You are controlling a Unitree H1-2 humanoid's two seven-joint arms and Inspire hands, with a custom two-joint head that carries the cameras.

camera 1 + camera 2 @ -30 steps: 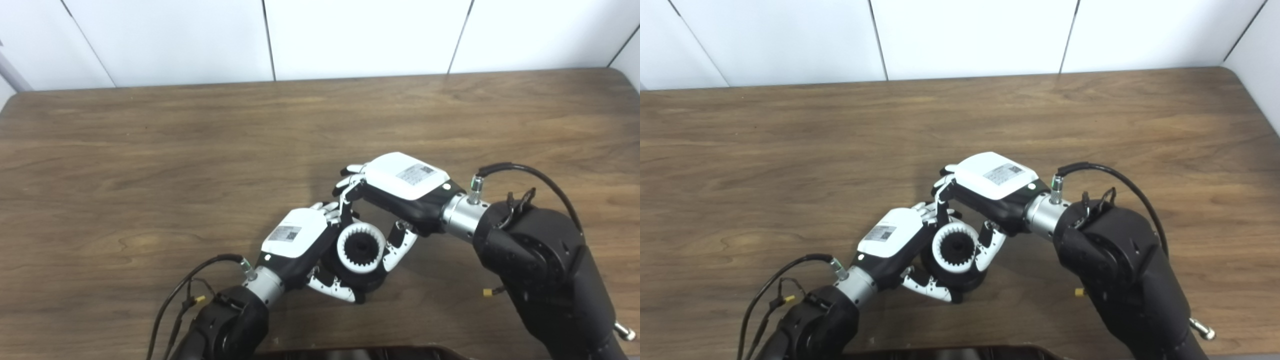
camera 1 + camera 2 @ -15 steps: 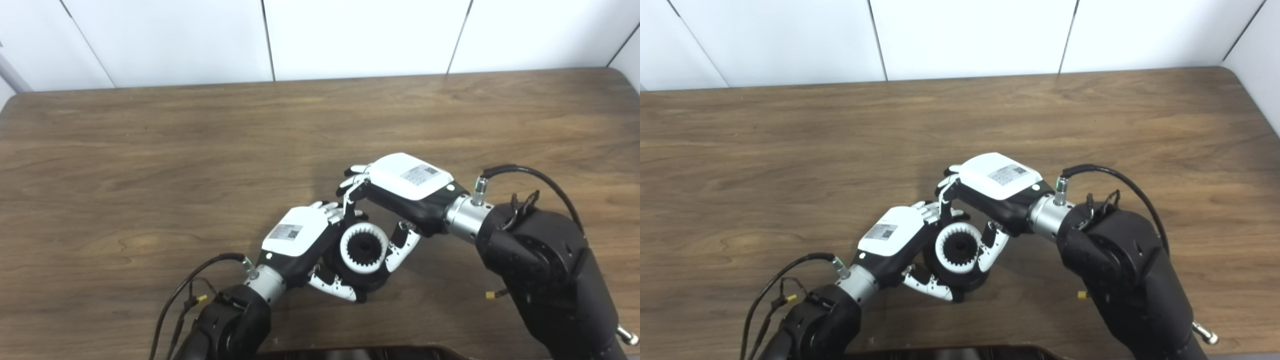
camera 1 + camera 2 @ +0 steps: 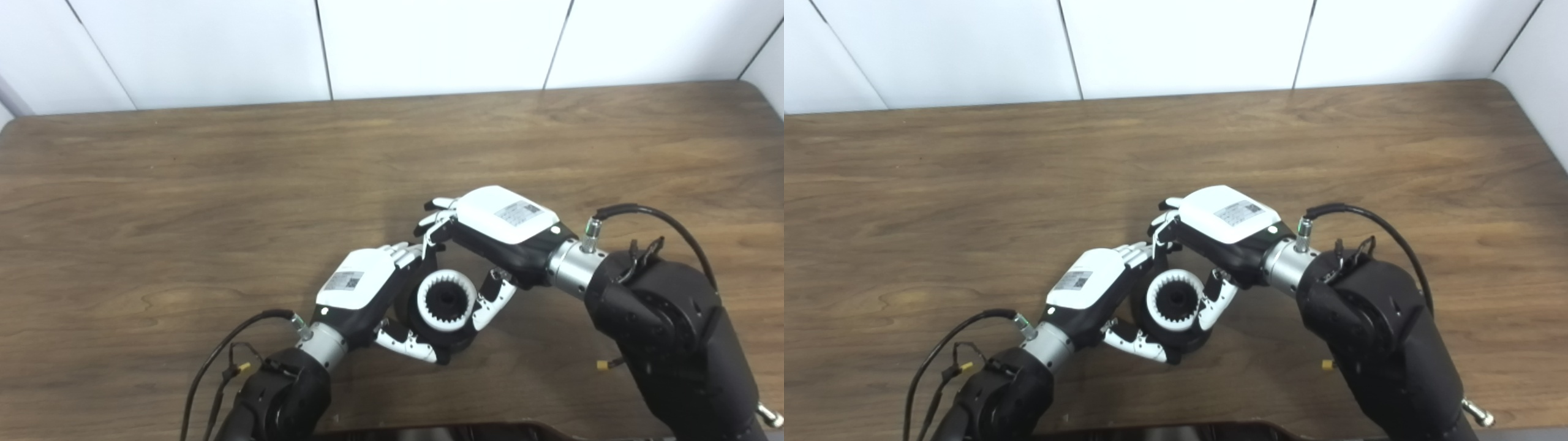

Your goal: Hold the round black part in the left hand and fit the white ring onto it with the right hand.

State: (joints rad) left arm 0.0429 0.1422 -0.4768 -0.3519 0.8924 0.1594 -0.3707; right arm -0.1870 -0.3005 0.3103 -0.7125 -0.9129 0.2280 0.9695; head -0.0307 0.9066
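My left hand (image 3: 358, 286) is around the round black part (image 3: 452, 340), cupping it from the left and below just above the table. The white ring (image 3: 427, 293), toothed on its inside, sits on top of the black part with a dark hub showing through its centre. My right hand (image 3: 503, 222) reaches in from the right and is shut on the ring. Its thumb (image 3: 493, 300) presses the ring's right side and its fingers (image 3: 431, 228) curl over the far side. In the right eye view the ring (image 3: 1155, 299) shows the same way.
The brown wooden table (image 3: 184, 184) stretches wide to the left and behind the hands, ending at a white panelled wall (image 3: 429, 43). A black cable (image 3: 233, 343) loops off the left wrist and another (image 3: 649, 214) off the right. A dark edge (image 3: 441, 432) shows at the bottom.
The picture has shifted a little, so the camera moved. The left hand opened a little. The right hand's grip is unchanged.
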